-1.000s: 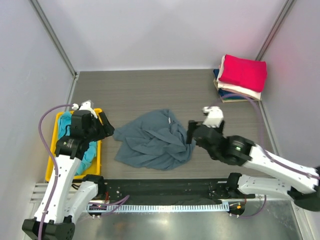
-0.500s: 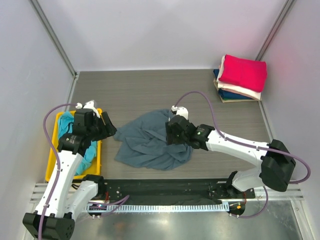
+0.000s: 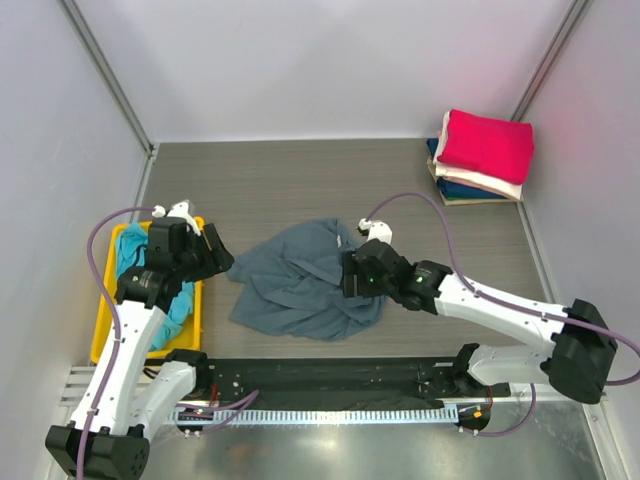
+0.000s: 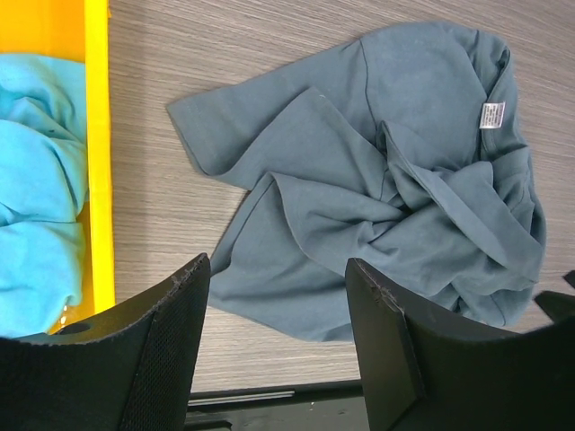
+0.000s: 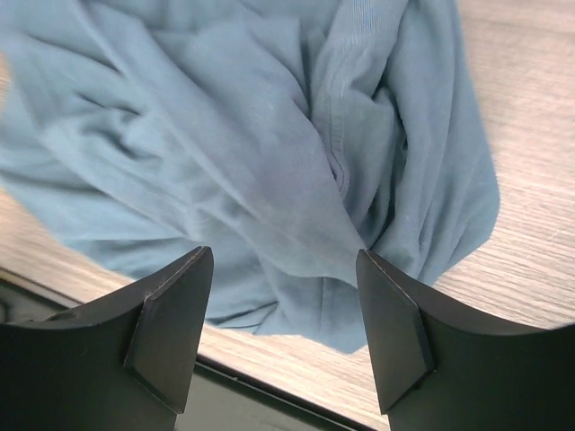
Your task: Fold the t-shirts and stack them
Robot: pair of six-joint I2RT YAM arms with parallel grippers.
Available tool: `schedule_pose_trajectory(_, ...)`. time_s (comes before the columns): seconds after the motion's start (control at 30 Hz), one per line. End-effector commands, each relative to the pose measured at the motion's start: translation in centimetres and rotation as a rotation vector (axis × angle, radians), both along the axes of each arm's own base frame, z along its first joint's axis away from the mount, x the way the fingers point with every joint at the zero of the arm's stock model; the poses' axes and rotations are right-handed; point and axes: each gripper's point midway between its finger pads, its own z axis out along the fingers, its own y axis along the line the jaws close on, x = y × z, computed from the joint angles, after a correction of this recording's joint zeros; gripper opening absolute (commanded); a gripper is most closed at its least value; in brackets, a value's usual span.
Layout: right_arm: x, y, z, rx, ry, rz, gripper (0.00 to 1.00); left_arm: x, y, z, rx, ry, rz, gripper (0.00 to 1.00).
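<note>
The slate grey-blue t-shirt (image 3: 300,285) lay crumpled near the middle of the bench (image 3: 270,180), its label showing by the collar. The right claw (image 5: 283,260) hung over the shirt's right side with its fingers apart, holding nothing; whether they touched the cloth could not be told. The left claw (image 4: 277,269) hovered open above the shirt's left edge. Beside it, the teal t-shirt (image 4: 36,206) sat bunched in the yellow bin (image 4: 97,135). At the far right corner, the crimson t-shirt (image 3: 487,145) topped a folded stack over the cream t-shirt (image 3: 490,183) and the navy t-shirt (image 3: 455,190).
</note>
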Motion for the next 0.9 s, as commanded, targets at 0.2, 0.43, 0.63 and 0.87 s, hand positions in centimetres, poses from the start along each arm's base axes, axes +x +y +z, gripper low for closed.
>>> schedule_pose_trajectory(0.2,-0.3,-0.9,0.1,0.013,-0.019,-0.022,0.7,0.6,-0.4,0.7,-0.011,-0.045,-0.024,0.63)
schedule_pose_trajectory(0.43,-0.3,-1.4,-0.9,-0.011,-0.035,-0.014,0.7,0.6,-0.4,0.5,-0.011,-0.037,-0.026,0.62)
schedule_pose_trajectory(0.63,-0.2,-0.9,-1.8,-0.008,-0.037,0.013,0.69,0.6,-0.4,0.4,-0.009,-0.032,-0.024,0.61)
schedule_pose_trajectory(0.87,0.6,-0.8,-2.5,-0.018,-0.029,0.019,0.64,0.7,-0.4,0.2,-0.009,-0.026,-0.022,0.61)
